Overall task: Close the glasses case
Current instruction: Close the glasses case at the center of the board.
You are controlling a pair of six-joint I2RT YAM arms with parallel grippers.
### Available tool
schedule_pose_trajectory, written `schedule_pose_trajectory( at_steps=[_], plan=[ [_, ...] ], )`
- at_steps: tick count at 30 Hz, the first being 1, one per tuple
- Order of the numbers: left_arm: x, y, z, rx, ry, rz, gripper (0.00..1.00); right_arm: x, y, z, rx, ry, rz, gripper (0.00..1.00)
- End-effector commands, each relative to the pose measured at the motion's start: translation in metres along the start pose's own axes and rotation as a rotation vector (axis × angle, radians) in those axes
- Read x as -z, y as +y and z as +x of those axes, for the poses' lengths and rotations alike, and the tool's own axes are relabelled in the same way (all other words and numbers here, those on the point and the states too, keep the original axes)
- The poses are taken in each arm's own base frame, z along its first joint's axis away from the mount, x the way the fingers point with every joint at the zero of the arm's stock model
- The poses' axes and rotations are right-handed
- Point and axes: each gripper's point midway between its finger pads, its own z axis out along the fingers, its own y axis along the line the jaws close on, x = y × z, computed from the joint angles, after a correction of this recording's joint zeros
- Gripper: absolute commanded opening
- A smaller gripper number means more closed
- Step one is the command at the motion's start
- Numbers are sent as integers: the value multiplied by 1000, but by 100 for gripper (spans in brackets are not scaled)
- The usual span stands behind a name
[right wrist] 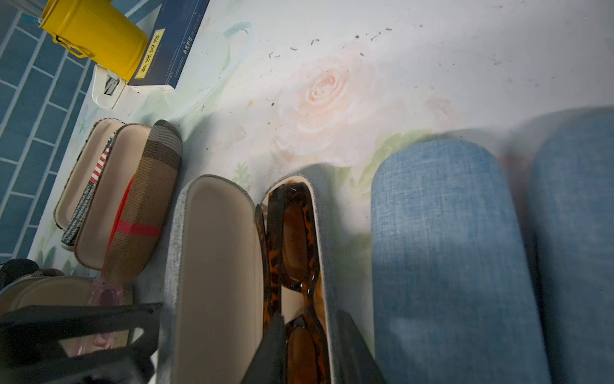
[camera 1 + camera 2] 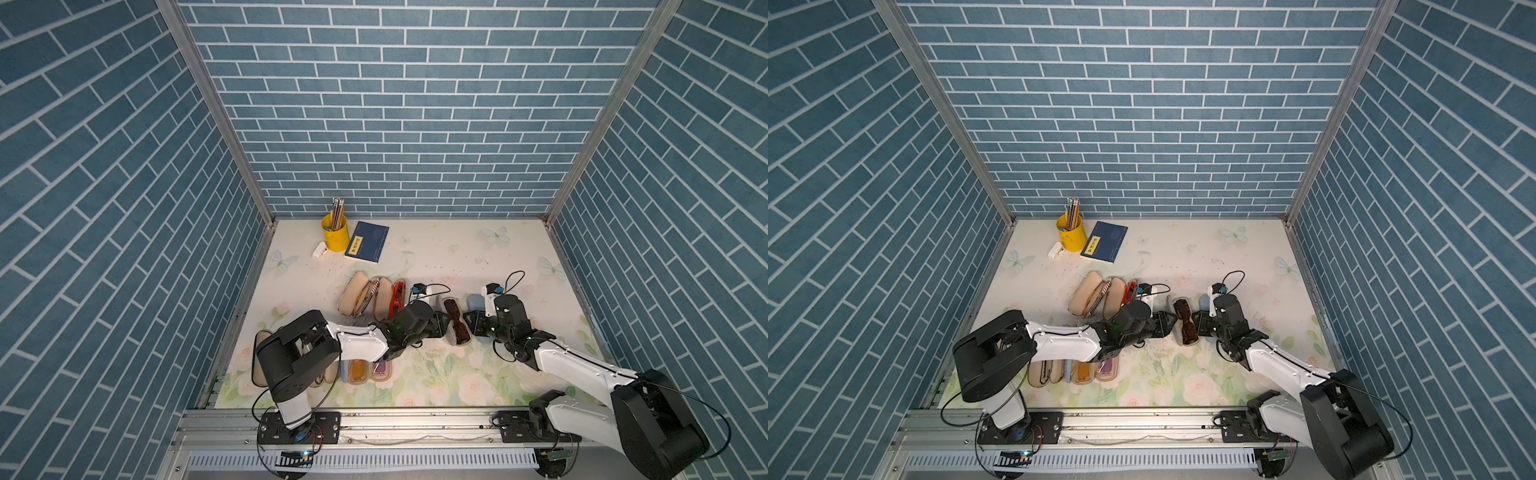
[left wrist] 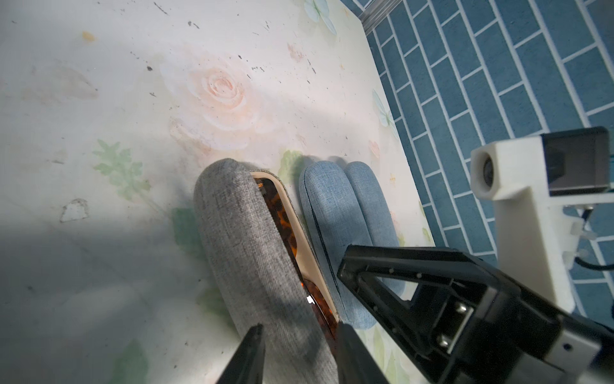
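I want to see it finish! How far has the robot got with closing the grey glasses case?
Done: the spotty brown sunglasses lie inside the grey case. In hand: the right hand grips the case's side wall, and the left hand straddles the lid. Left: the lid isn't down yet, the sunglasses show through the gap, so it needs pushing shut.

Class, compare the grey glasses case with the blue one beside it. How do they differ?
The grey case lies open; the blue case shows no opening. The grey case holds brown sunglasses; the blue case shows only its outside. Both are fabric-covered, lying side by side.
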Motion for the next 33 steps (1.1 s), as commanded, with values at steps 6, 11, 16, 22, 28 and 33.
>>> schedule_pose_trajectory(
  at_steps=[6,11,16,22,28,33],
  plan=[
    [-6,3,3,-30,16,-37,34,-5,0,3,24,4,-29,25],
    [-9,5,5,-37,27,-44,29,-7,-3,7,20,11,-26,25],
    [-15,5,7,-51,40,-48,26,-8,-4,8,18,14,-29,25],
    [-19,5,8,-58,48,-56,25,-9,-7,12,15,20,-25,25],
    [-23,5,10,-62,60,-62,22,-9,-7,11,16,18,-26,25],
    [-25,5,11,-66,65,-66,22,-9,-8,12,15,19,-25,24]
  ],
)
